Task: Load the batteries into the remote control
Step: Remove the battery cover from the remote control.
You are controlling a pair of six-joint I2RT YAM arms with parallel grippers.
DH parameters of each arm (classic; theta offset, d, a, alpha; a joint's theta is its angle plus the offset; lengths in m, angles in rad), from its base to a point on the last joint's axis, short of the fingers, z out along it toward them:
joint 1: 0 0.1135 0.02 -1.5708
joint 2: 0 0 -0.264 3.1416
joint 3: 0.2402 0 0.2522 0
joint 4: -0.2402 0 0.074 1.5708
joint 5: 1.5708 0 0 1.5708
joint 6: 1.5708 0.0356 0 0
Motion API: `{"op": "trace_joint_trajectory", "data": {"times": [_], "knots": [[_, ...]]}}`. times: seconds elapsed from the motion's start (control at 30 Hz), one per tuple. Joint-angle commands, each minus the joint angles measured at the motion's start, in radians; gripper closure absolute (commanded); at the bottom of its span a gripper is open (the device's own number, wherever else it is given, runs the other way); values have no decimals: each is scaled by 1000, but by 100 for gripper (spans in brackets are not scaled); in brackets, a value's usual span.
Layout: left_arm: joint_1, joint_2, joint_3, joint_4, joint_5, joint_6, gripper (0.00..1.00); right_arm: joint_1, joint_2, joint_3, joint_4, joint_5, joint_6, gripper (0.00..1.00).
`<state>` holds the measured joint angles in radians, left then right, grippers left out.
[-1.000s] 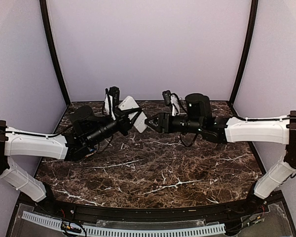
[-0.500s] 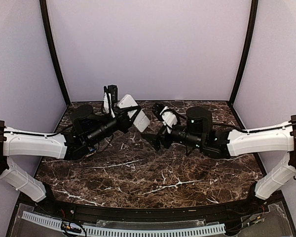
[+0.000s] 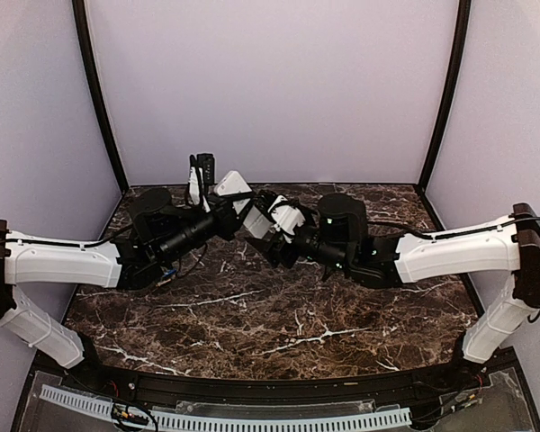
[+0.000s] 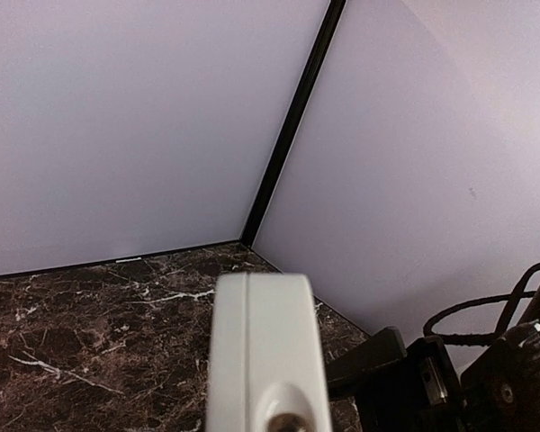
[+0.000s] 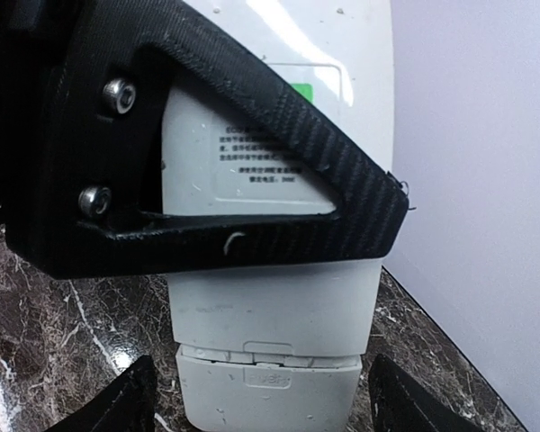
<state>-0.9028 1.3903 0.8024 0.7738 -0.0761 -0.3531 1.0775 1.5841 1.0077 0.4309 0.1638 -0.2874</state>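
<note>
My left gripper is shut on the white remote control and holds it tilted in the air over the back of the table. In the right wrist view the remote's back faces me, with a label, and the left gripper's black finger lies across it. A white cover piece with a push tab sits at the remote's lower end. My right gripper is open, with one fingertip on each side of that end, apart from it. Something blue, likely the batteries, shows on the table by the left arm.
The dark marble table is walled by pale panels with black corner posts. In the left wrist view the remote's end fills the bottom middle and the right arm's black parts sit close at the lower right.
My right gripper dropped away from the remote, turned, then moved left and closer to the remote's lower end. The left arm and remote have barely moved.
</note>
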Motion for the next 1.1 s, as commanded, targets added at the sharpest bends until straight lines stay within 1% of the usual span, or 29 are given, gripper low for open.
{"op": "trace_joint_trajectory", "data": {"times": [0.0,0.13,0.27,0.33,0.4,0.43,0.53,0.67,0.8,0.87,0.97,1.07], "knots": [[-5,-34,29,7,-15,-2,100,11,10,10,52,41,6,26],[-5,-36,30,6,-14,3,100,11,12,9,37,46,18,32],[-5,-37,25,19,-11,0,100,12,17,13,31,71,26,41],[-5,-37,26,21,-10,-3,100,11,20,14,33,79,25,37],[-5,-37,27,21,-9,-5,100,12,26,19,25,77,26,26],[-5,-36,27,21,-8,-7,100,13,29,25,18,77,29,23],[-5,-35,26,21,-8,-7,100,15,39,38,15,80,36,22],[-5,-32,27,23,-6,-9,100,17,54,51,23,95,44,30],[-4,-33,25,22,-7,-7,100,19,49,41,43,97,47,46],[-5,-37,21,22,-18,-4,100,20,44,36,46,100,48,52],[-5,-46,14,22,-40,4,100,20,37,21,44,108,53,57],[-5,-57,12,12,-76,26,100,20,23,-5,39,105,64,59]]}}
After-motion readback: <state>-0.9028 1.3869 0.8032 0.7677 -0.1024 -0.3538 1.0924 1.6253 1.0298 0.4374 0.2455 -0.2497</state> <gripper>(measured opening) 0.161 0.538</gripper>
